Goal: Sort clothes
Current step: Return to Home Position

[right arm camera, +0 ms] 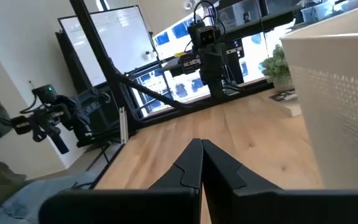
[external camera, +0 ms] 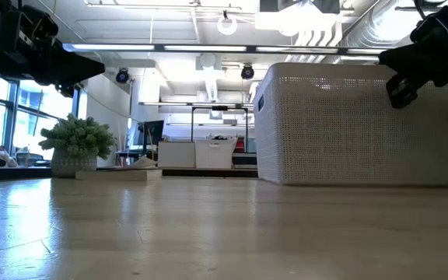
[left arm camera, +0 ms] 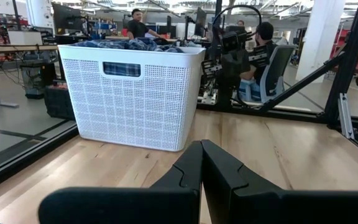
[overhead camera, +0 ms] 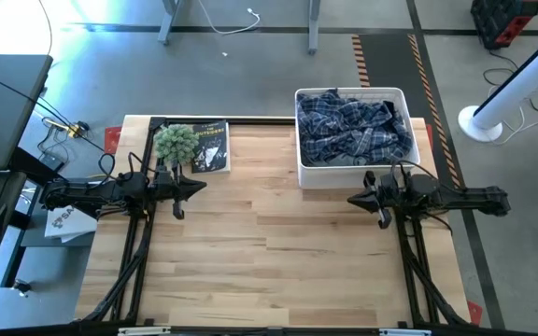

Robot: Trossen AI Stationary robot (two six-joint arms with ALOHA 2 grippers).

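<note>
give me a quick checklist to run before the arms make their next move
1. Navy-and-white plaid fabric shirt inside the white perforated plastic basket: ok.
2. No garment lying on the light wooden table: ok.
3. Left arm jaws shut, holding nothing: ok.
4. Right arm jaws shut, holding nothing: ok.
5. Other garments underneath the shirt: cannot tell, the shirt covers the basket's contents.
</note>
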